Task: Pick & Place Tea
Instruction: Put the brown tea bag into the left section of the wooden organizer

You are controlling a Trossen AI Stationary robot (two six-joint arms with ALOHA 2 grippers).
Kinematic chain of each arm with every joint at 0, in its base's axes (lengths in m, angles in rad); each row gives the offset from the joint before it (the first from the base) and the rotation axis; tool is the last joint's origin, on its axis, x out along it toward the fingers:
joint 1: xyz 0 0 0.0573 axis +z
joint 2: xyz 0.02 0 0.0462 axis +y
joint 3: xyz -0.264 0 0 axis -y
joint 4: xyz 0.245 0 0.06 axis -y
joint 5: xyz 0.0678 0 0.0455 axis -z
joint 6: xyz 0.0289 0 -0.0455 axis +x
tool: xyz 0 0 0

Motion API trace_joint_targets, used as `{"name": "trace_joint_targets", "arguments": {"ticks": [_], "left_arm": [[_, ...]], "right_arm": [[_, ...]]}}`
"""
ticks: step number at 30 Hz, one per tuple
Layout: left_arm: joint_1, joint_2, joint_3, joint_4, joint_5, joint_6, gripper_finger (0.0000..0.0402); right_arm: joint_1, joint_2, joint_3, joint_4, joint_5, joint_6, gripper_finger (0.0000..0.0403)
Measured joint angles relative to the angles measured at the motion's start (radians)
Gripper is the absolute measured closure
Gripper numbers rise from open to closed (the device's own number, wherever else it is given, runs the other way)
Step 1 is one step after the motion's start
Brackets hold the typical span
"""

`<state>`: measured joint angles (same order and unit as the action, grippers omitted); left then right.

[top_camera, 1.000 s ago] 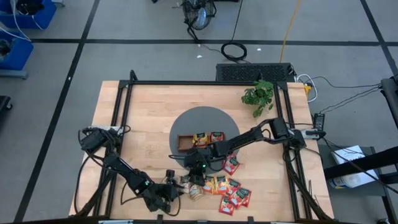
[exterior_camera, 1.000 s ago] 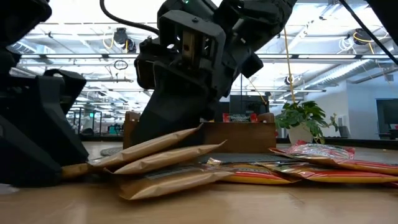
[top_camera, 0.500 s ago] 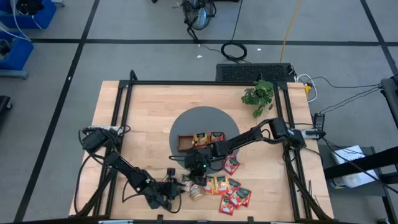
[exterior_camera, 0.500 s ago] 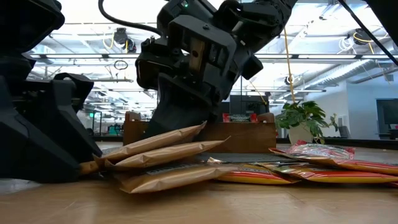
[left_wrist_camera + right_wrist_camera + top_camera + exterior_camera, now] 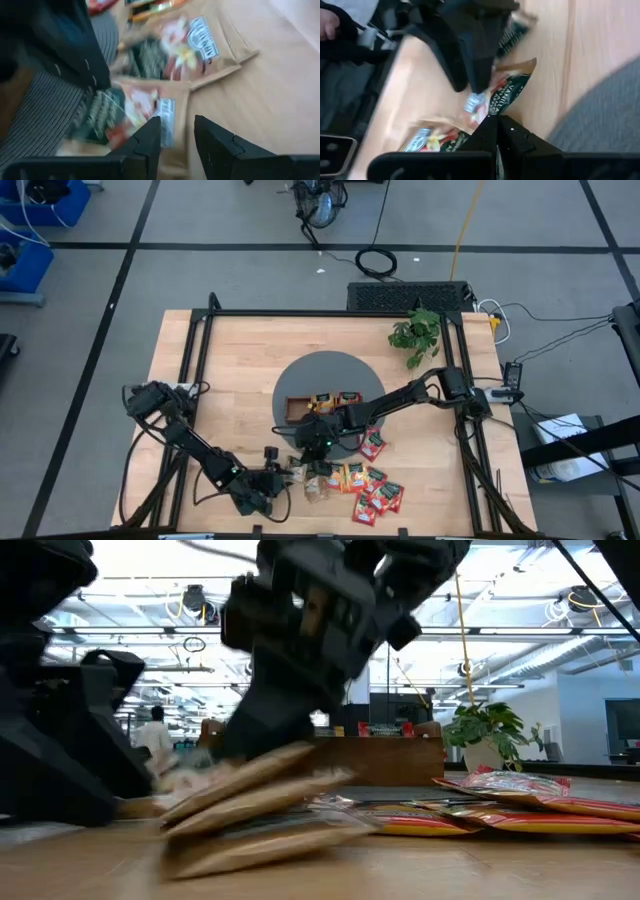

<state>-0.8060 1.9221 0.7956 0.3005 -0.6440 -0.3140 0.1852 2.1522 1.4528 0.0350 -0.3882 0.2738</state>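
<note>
Tan-and-green sachets (image 5: pixel 316 483) lay heaped near the front edge of the wooden table (image 5: pixel 230 370), just in front of the grey round mat (image 5: pixel 330 375), and both arms met over them. From above, the right gripper (image 5: pixel 318 467) had reached in from the right side, crossing the mat, and sat on the back edge of that heap. In its own wrist view the two dark fingers (image 5: pixel 496 131) were clenched together with no gap, their tips pressed at the corner of a tan sachet (image 5: pixel 506 90); whether that corner was actually pinched between them could not be made out.

The left gripper (image 5: pixel 272 476) lay low at the left side of the same heap. Its wrist view showed its fingers (image 5: pixel 150 135) standing parted, nothing caught, a tan sachet (image 5: pixel 145 112) lying between the tips.

More tea, red and orange sachets (image 5: pixel 372 490), spread to the right of the tan ones, and one red sachet (image 5: pixel 372 444) lay at the mat's rim. The brown wooden tray (image 5: pixel 297 410) on the mat held orange and red sachets (in two compartments), the left one looking bare. A potted plant (image 5: pixel 415 332) stood at the far right corner.
</note>
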Motion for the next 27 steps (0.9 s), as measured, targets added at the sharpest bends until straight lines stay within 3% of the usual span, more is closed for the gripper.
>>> {"name": "trace_joint_targets", "arguments": {"ticks": [4, 9, 15, 20, 22, 27], "left_arm": [[-0.041, -0.085, 0.0, -0.102, -0.006, -0.051, 0.0282], [-0.111, -0.157, 0.001, -0.169, -0.115, -0.088, 0.0282], [-0.181, -0.18, 0.003, -0.192, -0.198, -0.118, 0.0282], [-0.198, -0.18, 0.003, -0.258, -0.208, -0.203, 0.0282], [-0.198, -0.18, 0.003, -0.283, -0.216, -0.234, 0.0282], [-0.193, -0.18, 0.003, -0.315, -0.223, -0.267, 0.0282]], "right_arm": [[0.0, -0.043, 0.0, -0.01, 0.003, -0.031, 0.0402], [0.0, -0.082, 0.0, -0.045, 0.039, -0.081, 0.0402], [0.006, -0.097, 0.0, -0.066, 0.058, -0.123, 0.0402], [0.004, -0.154, 0.021, -0.129, 0.077, -0.161, 0.0402], [0.001, -0.2, 0.052, -0.215, 0.126, -0.199, 0.0402], [-0.007, -0.272, 0.137, -0.395, 0.361, -0.41, 0.0402]]}}
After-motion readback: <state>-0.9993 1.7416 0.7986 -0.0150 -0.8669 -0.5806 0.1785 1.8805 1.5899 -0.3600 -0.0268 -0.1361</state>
